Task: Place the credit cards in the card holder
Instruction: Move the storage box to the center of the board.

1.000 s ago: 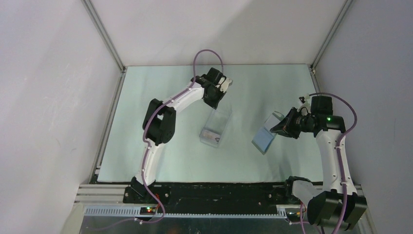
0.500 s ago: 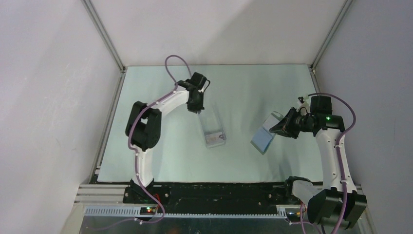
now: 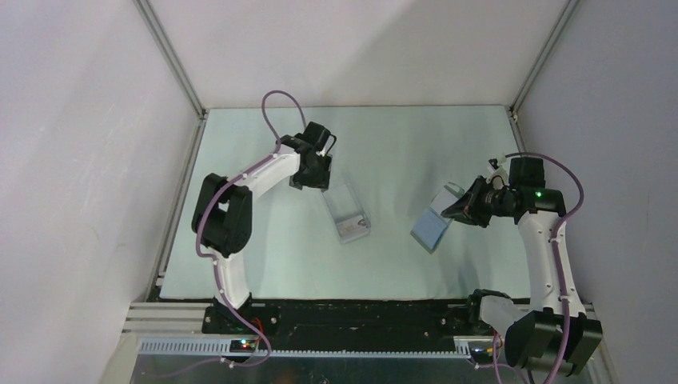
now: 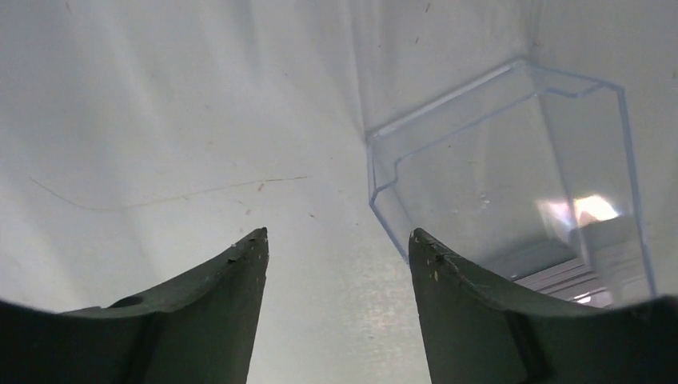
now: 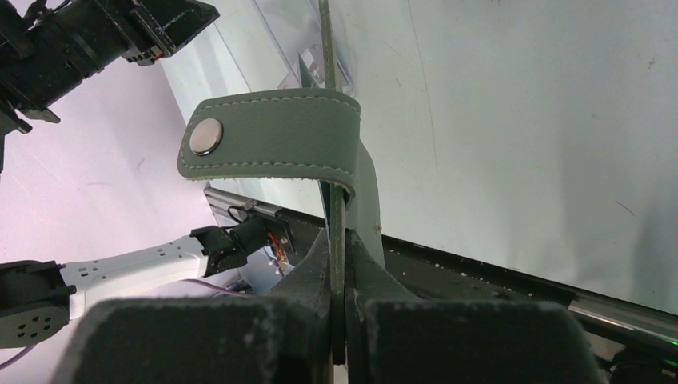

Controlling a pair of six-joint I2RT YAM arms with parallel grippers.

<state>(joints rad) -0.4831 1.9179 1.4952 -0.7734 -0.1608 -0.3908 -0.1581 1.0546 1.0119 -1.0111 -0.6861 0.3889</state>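
Note:
My right gripper is shut on the edge of the grey card holder, which hangs above the mat with its light-blue inside facing up. In the right wrist view its grey snap strap curls over the jaws of the right gripper. My left gripper is open and empty, just left of the far end of a clear plastic case. Both dark fingertips show in the left wrist view, with the case to their right. A pale patch at the case's near end looks like the credit cards.
The pale green mat is fenced by an aluminium frame rail on the left and white walls behind. A black base rail runs along the near edge by both arm bases.
The left gripper laid the clear case flat on the mat, then opened and let go, shifting slightly left. The right arm and card holder have not moved.

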